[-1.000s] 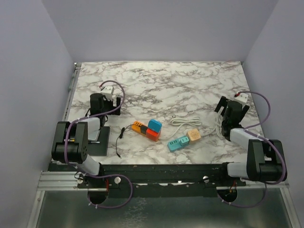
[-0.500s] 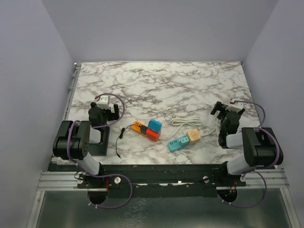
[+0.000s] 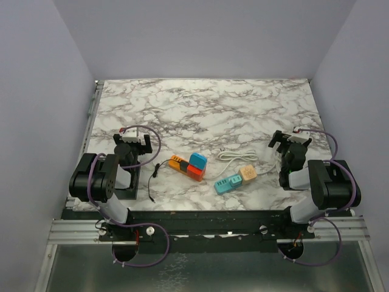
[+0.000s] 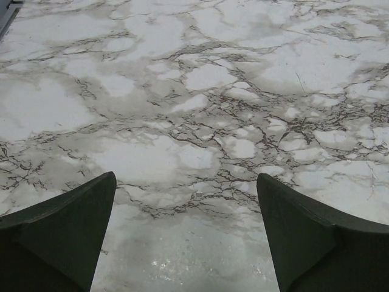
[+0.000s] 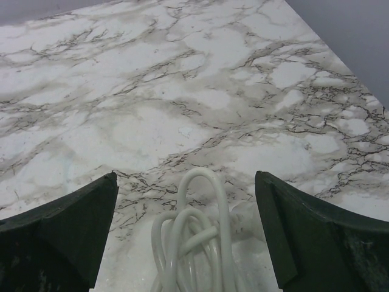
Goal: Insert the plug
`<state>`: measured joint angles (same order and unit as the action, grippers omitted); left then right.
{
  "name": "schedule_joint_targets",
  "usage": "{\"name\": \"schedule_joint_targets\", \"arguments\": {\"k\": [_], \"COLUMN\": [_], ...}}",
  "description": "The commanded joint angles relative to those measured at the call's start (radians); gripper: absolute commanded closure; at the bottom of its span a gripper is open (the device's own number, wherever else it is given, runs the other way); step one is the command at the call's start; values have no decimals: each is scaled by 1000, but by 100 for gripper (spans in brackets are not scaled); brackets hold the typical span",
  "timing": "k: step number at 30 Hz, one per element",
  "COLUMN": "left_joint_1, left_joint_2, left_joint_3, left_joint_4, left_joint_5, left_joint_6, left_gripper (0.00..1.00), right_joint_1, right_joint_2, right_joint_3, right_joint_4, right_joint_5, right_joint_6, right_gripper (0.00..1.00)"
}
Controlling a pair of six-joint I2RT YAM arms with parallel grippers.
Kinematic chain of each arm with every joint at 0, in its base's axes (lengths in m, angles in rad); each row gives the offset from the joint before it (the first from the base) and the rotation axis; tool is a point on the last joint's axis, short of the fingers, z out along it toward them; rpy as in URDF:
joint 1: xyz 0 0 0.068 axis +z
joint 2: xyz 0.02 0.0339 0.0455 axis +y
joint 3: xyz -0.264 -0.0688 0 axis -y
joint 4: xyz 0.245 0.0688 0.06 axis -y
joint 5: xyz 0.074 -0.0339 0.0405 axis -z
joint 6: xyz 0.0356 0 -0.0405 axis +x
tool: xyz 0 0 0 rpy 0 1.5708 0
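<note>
On marble table (image 3: 213, 109), coloured adapters (image 3: 189, 165), white cable (image 3: 238, 156)

I'm working in a robotics lab cell: plain lilac walls (image 3: 36, 91) box in a marble-patterned table (image 3: 206, 103), with my left arm (image 3: 97, 179) and right arm (image 3: 328, 185) mounted by an aluminium rail (image 3: 67, 231).
</note>
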<state>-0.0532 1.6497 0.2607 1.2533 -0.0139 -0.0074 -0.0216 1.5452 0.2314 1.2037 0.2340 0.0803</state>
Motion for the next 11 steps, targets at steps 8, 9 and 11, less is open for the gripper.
{"name": "schedule_joint_targets", "arguments": {"k": [8,9,11], "left_joint_1": [-2,-3,-3], "left_joint_2": [4,4,1], "left_joint_3": [5,5,2], "left_joint_4": [40,40,40], "left_joint_5": [-41,-42,-43], "left_joint_6": [-8,-8,-8], "left_gripper": [1,1,1], "right_joint_1": [-1,-1,-1], "right_joint_2": [6,4,4], "right_joint_3": [-6,-5,-6], "right_joint_4": [84,81,81], "right_joint_5": [-19,-20,-19], "right_joint_6": [-20,-19,-19], "right_gripper": [0,0,0]}}
